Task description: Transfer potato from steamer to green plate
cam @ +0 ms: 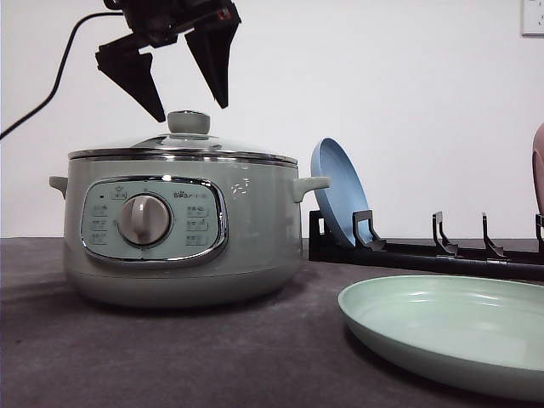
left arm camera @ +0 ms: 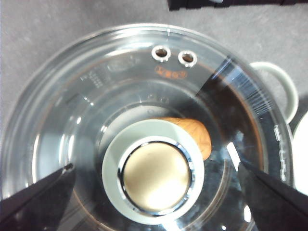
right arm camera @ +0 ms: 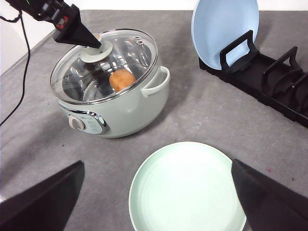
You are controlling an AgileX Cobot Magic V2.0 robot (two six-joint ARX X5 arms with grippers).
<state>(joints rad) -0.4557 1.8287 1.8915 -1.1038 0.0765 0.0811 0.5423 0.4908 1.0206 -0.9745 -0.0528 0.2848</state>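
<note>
The potato [right arm camera: 122, 79] is lying inside the steamer [cam: 178, 229] under the glass lid [right arm camera: 108, 62], well below the left gripper [cam: 191, 98], which is hovering over the lid's knob [cam: 188, 121] with its fingers [cam: 212, 59] spread wide, gripping nothing and not touching the knob. From the left wrist view the potato [left arm camera: 195, 134] is showing partly from behind the knob [left arm camera: 154, 171], off to one side of the pot's middle; it is orange-brown, smooth and oblong. The lid is sitting closed on the steamer. The green plate [right arm camera: 187, 190] is lying flat on the grey table [right arm camera: 202, 115] just beside the steamer, holding nothing. The right gripper [right arm camera: 156, 211] is hanging above that plate with its fingers [right arm camera: 43, 202] wide apart, holding nothing. A blue plate [right arm camera: 224, 26] is standing upright in a black rack [right arm camera: 260, 79] behind.
</note>
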